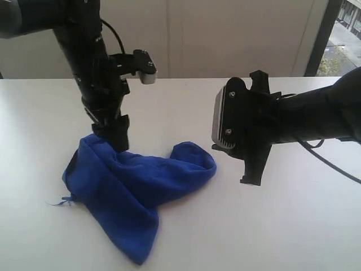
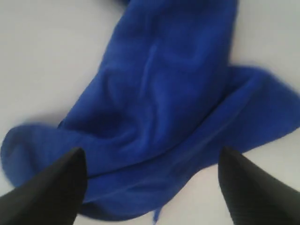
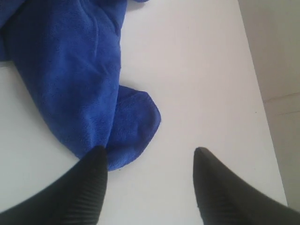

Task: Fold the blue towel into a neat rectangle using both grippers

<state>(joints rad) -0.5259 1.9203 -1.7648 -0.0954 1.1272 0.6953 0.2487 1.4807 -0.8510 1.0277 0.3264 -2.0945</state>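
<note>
The blue towel [image 1: 135, 186] lies crumpled in a loose V on the white table [image 1: 282, 226], one rounded end toward the right arm, a loose thread at its left edge. My left gripper [image 1: 119, 138] points down at the towel's far left part; in the left wrist view the gripper [image 2: 152, 161] stands open, its fingertips [image 2: 70, 173] wide apart over the towel [image 2: 164, 103]. My right gripper [image 1: 248, 166] hovers above the table just right of the towel. It is open [image 3: 149, 157], with bare table between the fingertips [image 3: 96, 161] and the towel's end [image 3: 84, 93] beside one finger.
A white wall [image 1: 225, 34] rises behind the table's far edge. A window strip [image 1: 344, 34] shows at the far right. The left arm's camera block [image 1: 141, 65] juts out above the table.
</note>
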